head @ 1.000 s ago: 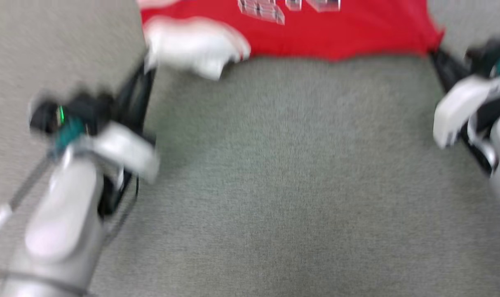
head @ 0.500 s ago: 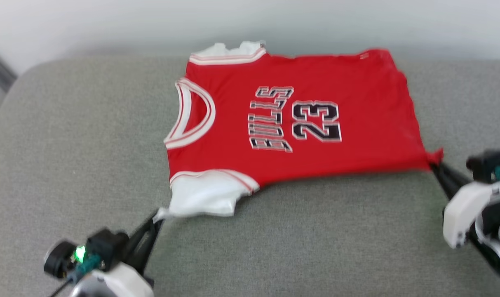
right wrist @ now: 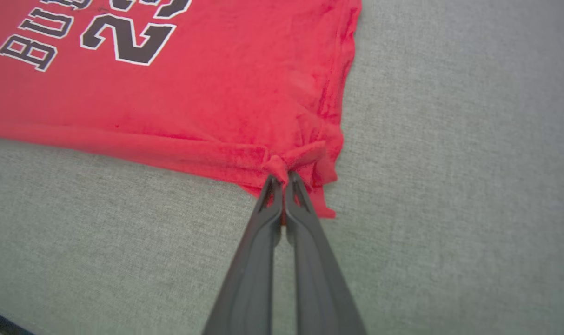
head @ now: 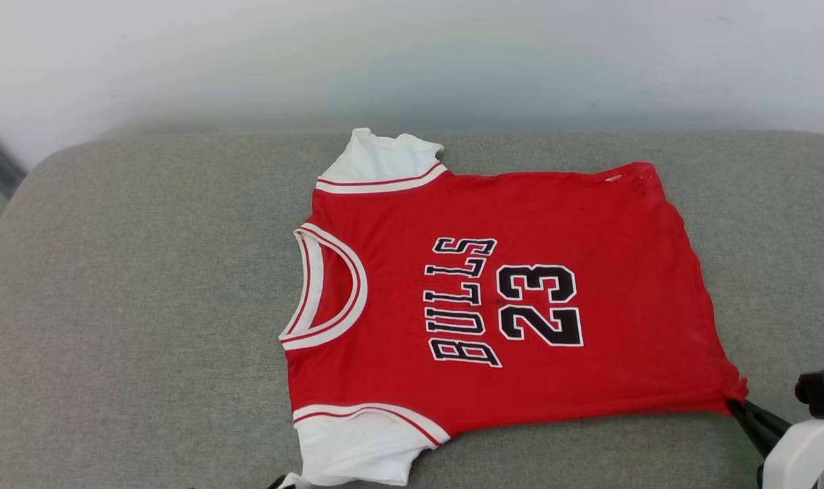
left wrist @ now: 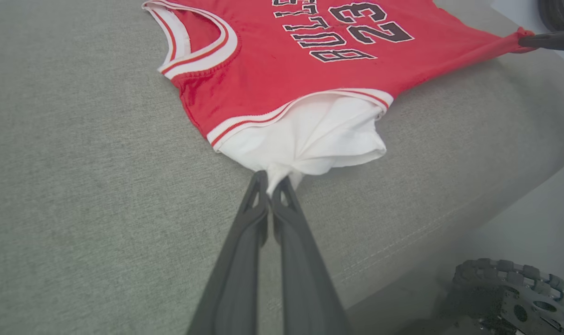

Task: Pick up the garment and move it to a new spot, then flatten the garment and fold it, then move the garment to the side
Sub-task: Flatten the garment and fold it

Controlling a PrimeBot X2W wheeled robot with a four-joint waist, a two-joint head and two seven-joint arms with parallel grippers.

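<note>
Garment (head: 507,305) is laid flat on grey cushion (head: 147,305); pale wall (head: 412,61) is seen beyond.
Its near-left edge is pinched by left gripper (left wrist: 269,180), near-right corner by right gripper (right wrist: 282,179).

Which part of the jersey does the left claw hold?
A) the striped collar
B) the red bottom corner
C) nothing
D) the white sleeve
D: in the left wrist view the left claw is shut on the bunched white sleeve of the jersey.
</note>
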